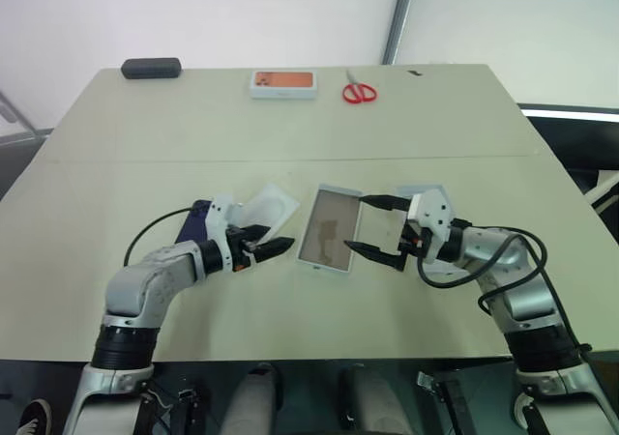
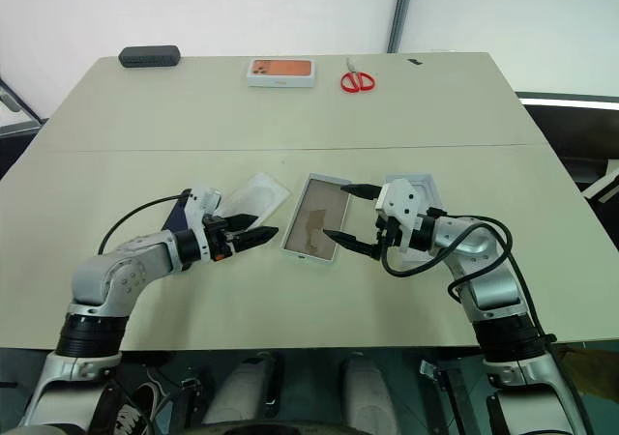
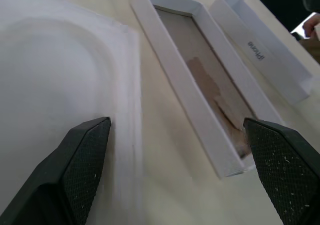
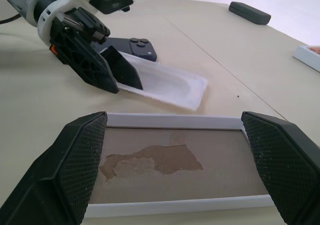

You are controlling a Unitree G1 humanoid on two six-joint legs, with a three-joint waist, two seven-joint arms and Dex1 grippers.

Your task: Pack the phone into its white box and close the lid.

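Note:
The white box lies open mid-table, its tan floor bare. The lid rests just right of it, partly hidden behind my right gripper, which hovers open over the box's right edge. Left of the box is a flat white card with an oval outline. The dark navy phone lies beyond the card's far-left end, half hidden under my left wrist. My left gripper is open and empty at the card's near edge, pointing toward the box.
At the table's far edge stand a black oblong case, a small white box with an orange top and red scissors. A seam crosses the table between them and the box.

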